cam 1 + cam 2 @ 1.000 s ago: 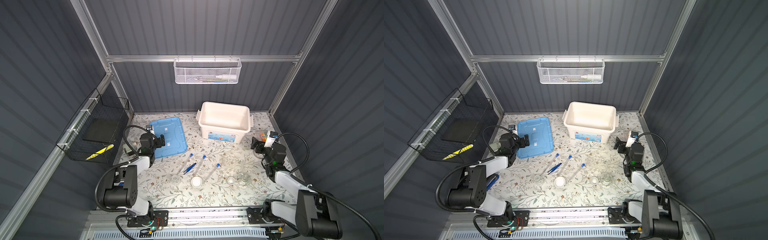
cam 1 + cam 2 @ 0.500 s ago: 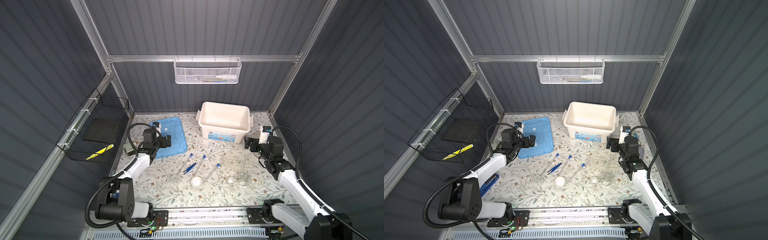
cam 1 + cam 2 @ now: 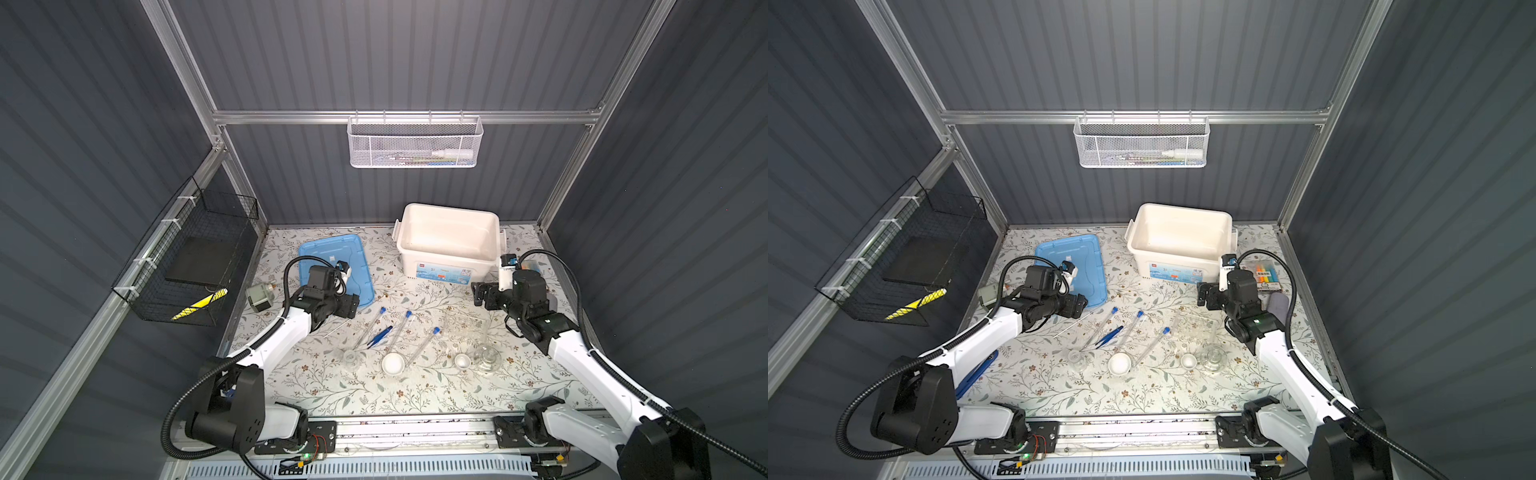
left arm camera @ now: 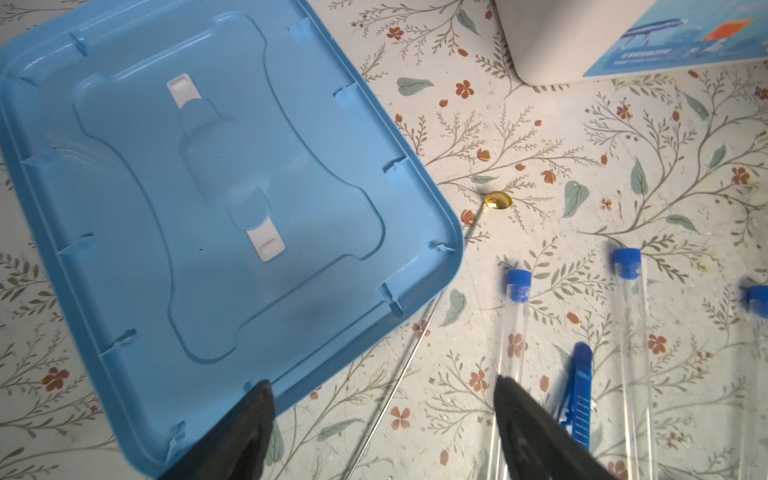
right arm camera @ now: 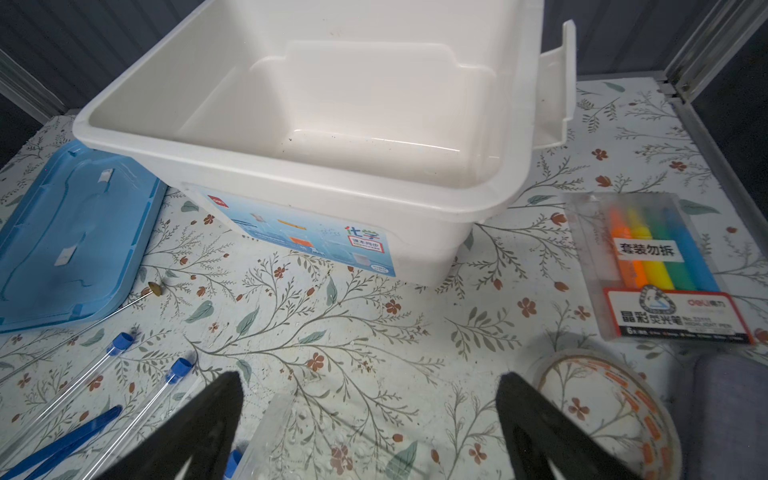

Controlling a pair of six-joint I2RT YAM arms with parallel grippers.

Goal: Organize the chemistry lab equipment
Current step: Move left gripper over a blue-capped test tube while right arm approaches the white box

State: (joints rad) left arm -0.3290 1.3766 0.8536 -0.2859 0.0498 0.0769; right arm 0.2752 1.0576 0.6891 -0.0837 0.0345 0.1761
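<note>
3 test tubes (image 3: 398, 333) with blue caps are lying side by side on the floral table (image 3: 316, 386) in both top views, their caps pointing toward the white bin (image 3: 415, 266) at the back. Blue tweezers (image 3: 380, 336) are lying between the left and middle tubes, close against them. A thin rod (image 3: 338, 327) is resting slantwise just left of the tubes and passing the near corner of the blue lid (image 3: 328, 253). The left wrist view is showing a small gold disc (image 4: 498, 200) at the rod's far end. The clear rack (image 3: 463, 324) is standing to the right of the tubes. Nearer the front, 2 small glass flasks (image 3: 351, 360) and 2 small white dishes (image 3: 393, 364) are sitting in a loose row, with 1 flask at each end.

The left gripper (image 3: 350, 305) is hanging over the near corner of the lid. Its fingers (image 4: 249, 415) are spread wide and gripping nothing, and the rod is passing under the gap between them.

The right gripper (image 3: 482, 296) is hanging in front of the bin, near the rack, with its jaws also standing wide apart and empty. In its wrist view the rack's edge is showing low between the fingers. Beside it, a pack of highlighters (image 5: 656, 266) and a roll of tape (image 5: 602, 411) are lying on the table. A grey motor (image 3: 257, 296) is sitting at the table's left edge.
</note>
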